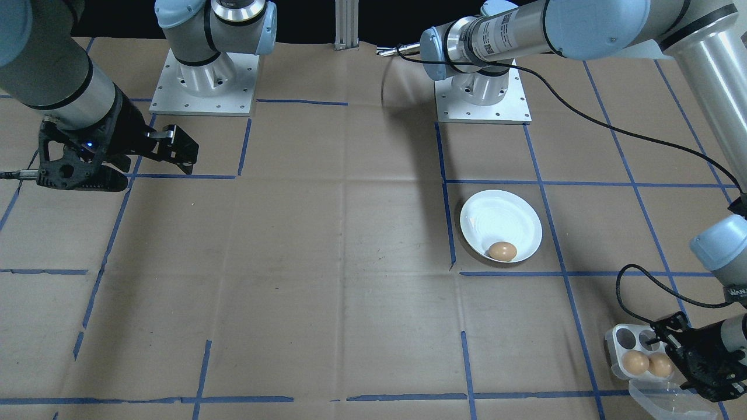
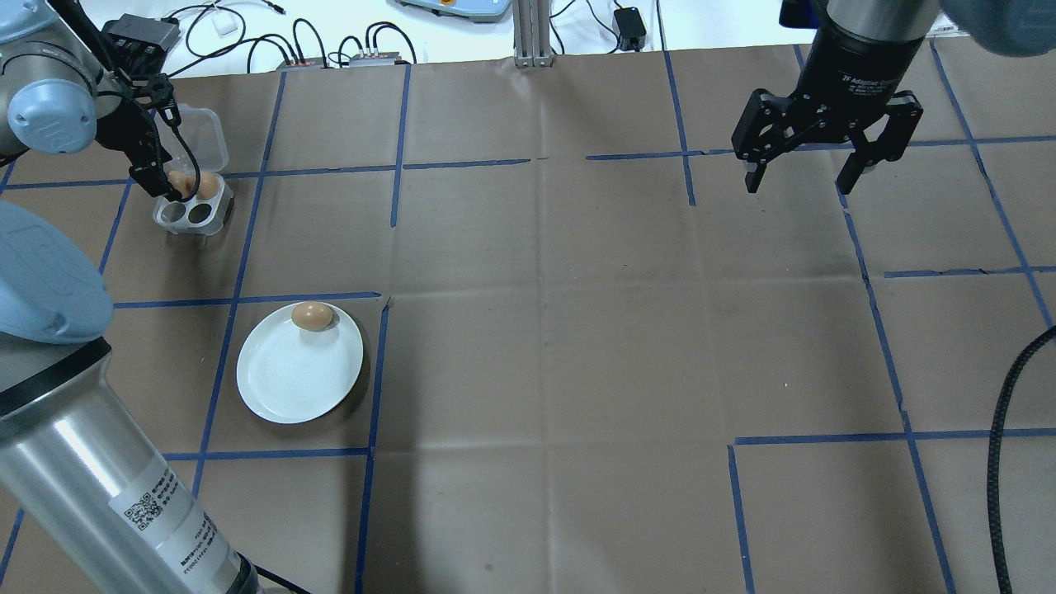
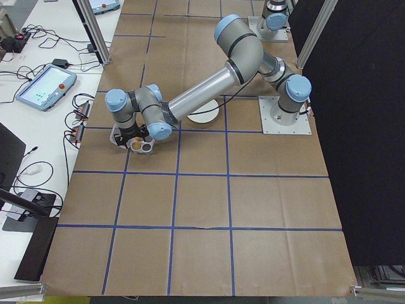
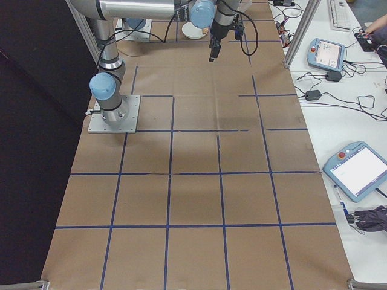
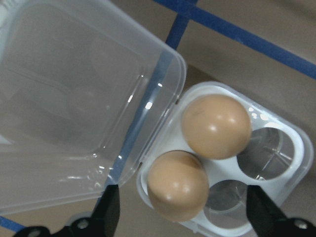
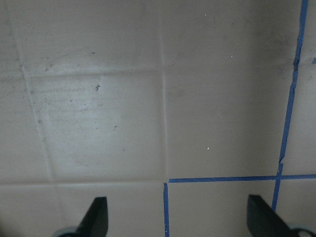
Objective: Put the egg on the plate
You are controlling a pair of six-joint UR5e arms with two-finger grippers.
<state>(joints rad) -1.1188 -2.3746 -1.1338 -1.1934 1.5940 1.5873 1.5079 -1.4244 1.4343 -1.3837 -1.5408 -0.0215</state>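
One brown egg (image 2: 312,316) lies inside the round, shallow white plate (image 2: 289,379), right against the rim on the side away from the robot's base, so it sits close to the plate's edge. Brown paper table cover (image 2: 561,330) lies bare on all sides of the plate, with blue tape lines (image 2: 375,363) running just beside it.

The left gripper (image 5: 180,212) hangs over the small square white four-cup egg tray (image 2: 194,213), well apart from the plate, its fingers spread wide with nothing between them. In the wrist view two brown eggs (image 5: 197,153) fill the two cups next to the clear hinged lid (image 5: 74,98), which lies folded open flat; the other two cups are empty. One egg sits between the finger tips, untouched.

The right gripper (image 2: 804,177) hovers above bare paper at the far side of the table, jaws apart and empty.

The table is covered in creased brown paper gridded with blue tape. Beyond it stand white benches with cables and touch-screen pendants (image 3: 44,88).
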